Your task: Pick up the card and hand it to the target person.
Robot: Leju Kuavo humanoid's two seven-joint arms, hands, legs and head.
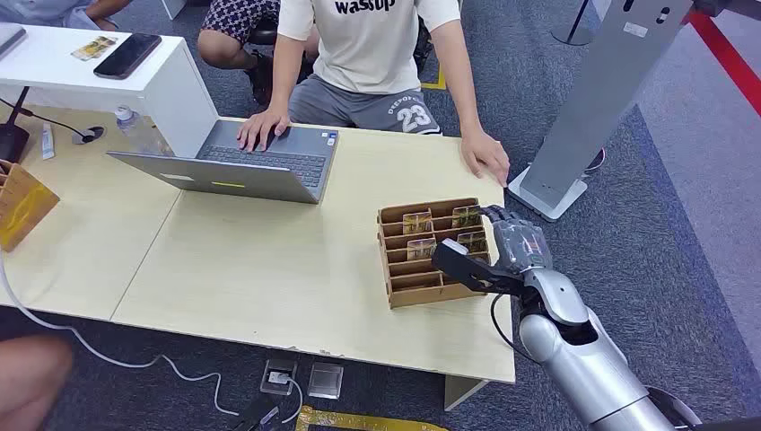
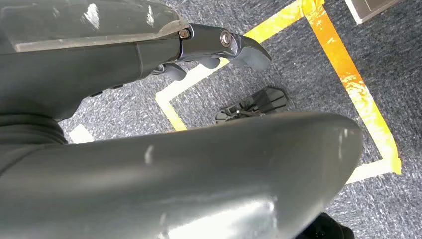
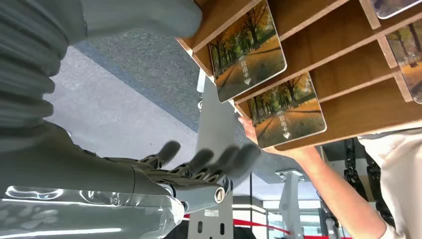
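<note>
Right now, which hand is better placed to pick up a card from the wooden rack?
The right hand. It is open at the rack's right end, beside the cards. The left hand hangs low above the carpet, away from the table.

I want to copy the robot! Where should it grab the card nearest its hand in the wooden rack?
Probably by the top edge of the card, which sticks up out of the wooden rack while the slot hides its lower part. The right robot hand is beside that end, so coming from above with thumb and fingers on the two flat faces looks best.
</note>
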